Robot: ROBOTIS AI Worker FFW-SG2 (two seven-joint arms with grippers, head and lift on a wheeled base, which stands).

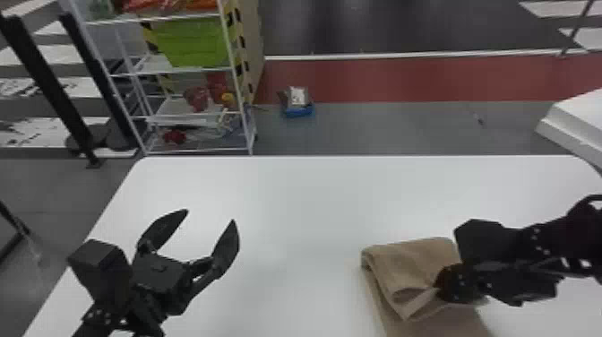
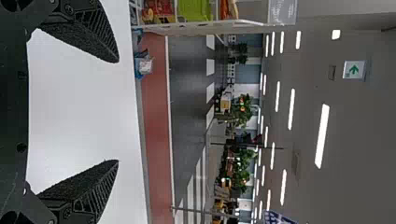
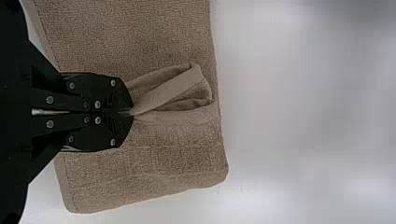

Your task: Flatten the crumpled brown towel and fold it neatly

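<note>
The brown towel (image 1: pixel 410 264) lies partly folded at the table's near right, its lower part running to the bottom edge of the head view. My right gripper (image 1: pixel 441 284) is over it, gripping a raised edge of the cloth. From the right wrist, the fingers meet on a pinched fold; that gripper (image 3: pixel 132 112) has the towel (image 3: pixel 154 163) spread to both sides and a loose loop standing up beside the tips. Off to the left, my left gripper (image 1: pixel 210 217) hangs open above the bare tabletop; in the left wrist view the same gripper (image 2: pixel 116 111) has its fingers wide apart.
The white table (image 1: pixel 304 201) carries the towel. Beyond its far left edge stands a shelf rack (image 1: pixel 197 69) with a green bin (image 1: pixel 192 42). A small blue box (image 1: pixel 298 110) is on the floor behind, and a white object (image 1: pixel 578 121) juts in at the right.
</note>
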